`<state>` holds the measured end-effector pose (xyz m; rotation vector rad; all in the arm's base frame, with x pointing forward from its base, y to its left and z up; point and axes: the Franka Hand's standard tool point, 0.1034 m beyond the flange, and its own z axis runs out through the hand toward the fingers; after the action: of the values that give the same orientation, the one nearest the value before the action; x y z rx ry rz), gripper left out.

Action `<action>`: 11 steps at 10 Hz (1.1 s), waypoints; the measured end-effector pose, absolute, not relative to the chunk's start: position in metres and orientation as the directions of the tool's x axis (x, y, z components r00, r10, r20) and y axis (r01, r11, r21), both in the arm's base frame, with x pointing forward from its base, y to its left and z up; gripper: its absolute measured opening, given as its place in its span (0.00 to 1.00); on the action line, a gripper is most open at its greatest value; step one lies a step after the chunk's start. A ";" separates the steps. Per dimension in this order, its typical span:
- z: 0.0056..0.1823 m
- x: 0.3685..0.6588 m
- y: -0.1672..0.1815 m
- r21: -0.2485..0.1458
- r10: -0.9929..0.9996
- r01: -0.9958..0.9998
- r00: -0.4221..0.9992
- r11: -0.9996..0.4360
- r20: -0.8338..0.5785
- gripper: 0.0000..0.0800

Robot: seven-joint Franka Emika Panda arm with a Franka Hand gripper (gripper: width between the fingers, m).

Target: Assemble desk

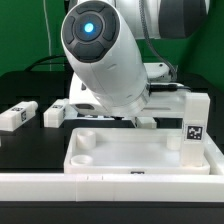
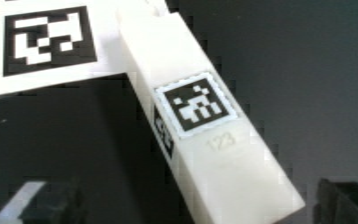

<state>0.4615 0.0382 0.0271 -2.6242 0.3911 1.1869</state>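
Black table [image 1: 18,150], arm [image 1: 105,55] angled down behind desk top [image 1: 130,152], end effector [image 2: 190,200] released, straddling white leg [image 2: 202,125]

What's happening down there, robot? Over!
Jaws wide open, nothing held. White leg lies between them, tag up. Desk top sits apart from the jaws. Nothing seen in the way. Over.

Exterior view: bright, even overhead light. Arm housing [image 1: 105,60] close to lens, soft-edged, blue glow at 12 o'clock. White desk top [image 1: 140,150] nearly blown out. Wrist view: fairly sharp, leg [image 2: 202,120] tag crisp, table [image 2: 318,90] dark.
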 end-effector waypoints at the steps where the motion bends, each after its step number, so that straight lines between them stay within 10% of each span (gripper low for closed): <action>1: 0.026 0.461 0.038 -0.101 -0.146 -0.335 0.635 -0.937 -0.758 0.81; 11: 0.024 0.455 0.041 -0.101 -0.104 -0.333 0.546 -0.937 -0.831 0.81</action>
<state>0.4546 0.0408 0.0239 -2.5364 0.3665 1.3392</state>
